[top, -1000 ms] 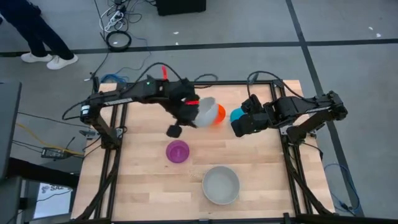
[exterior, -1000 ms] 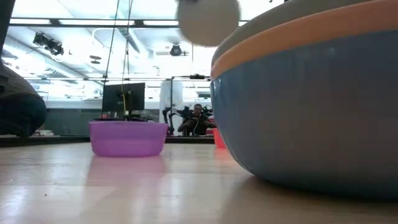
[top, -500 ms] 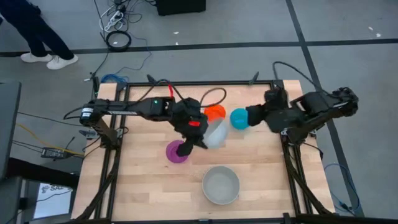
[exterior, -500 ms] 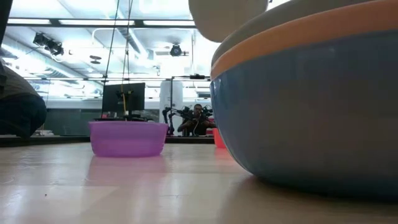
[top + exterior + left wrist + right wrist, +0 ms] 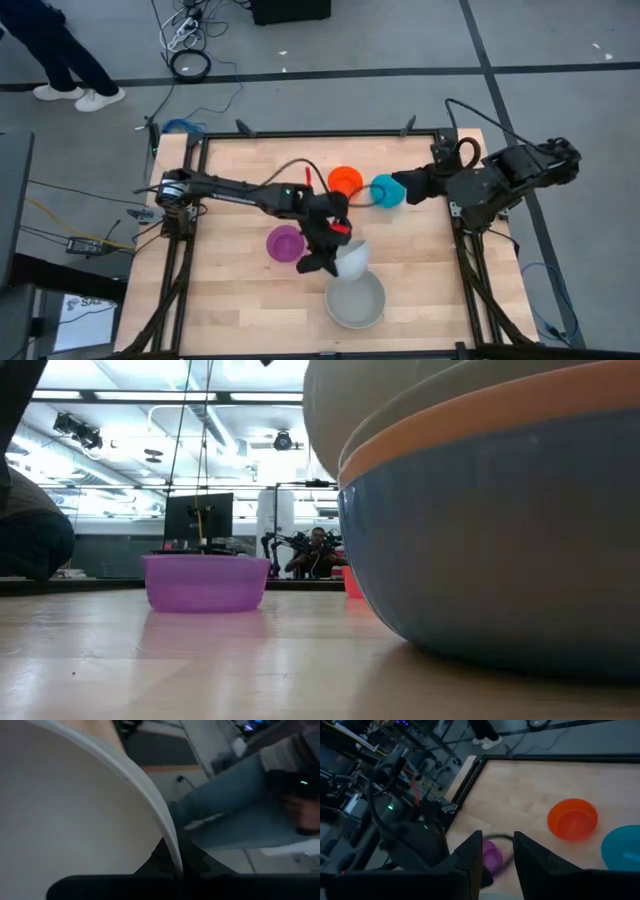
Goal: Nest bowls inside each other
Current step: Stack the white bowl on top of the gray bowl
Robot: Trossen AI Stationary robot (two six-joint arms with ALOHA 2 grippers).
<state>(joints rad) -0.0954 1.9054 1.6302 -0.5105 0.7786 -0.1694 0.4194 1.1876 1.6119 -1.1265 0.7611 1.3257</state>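
Observation:
My left gripper (image 5: 333, 254) is shut on a white bowl (image 5: 352, 258), which hangs tilted just over the far rim of a nested stack. In the high view the stack shows as a grey bowl (image 5: 355, 302). In the low view a blue bowl (image 5: 500, 540) has an orange rim (image 5: 470, 422) above it. A purple bowl (image 5: 285, 243) stands to the left of the stack. A red-orange bowl (image 5: 345, 180) and a teal bowl (image 5: 385, 190) stand at the far middle. My right gripper (image 5: 402, 188) hovers open beside the teal bowl, its fingers (image 5: 470, 857) with nothing between them. My left gripper pinches the white bowl's rim (image 5: 172, 852), one finger inside the bowl and one outside. It comes slanting down from the table's left and far side. The bowl is lifted and tilted; whether it touches the stack below, I cannot tell.
Bare wood lies at the near left and along the right side of the table (image 5: 430, 270). A black frame runs round the table's edges. In the left wrist view a person in jeans (image 5: 235, 805) stands beyond the table.
My left gripper has carried the white bowl from beside the red-orange bowl toward the near edge and down, and its wrist has rolled. The bowl now hangs over the grey bowl's far rim. My right gripper has risen, still beside the teal bowl.

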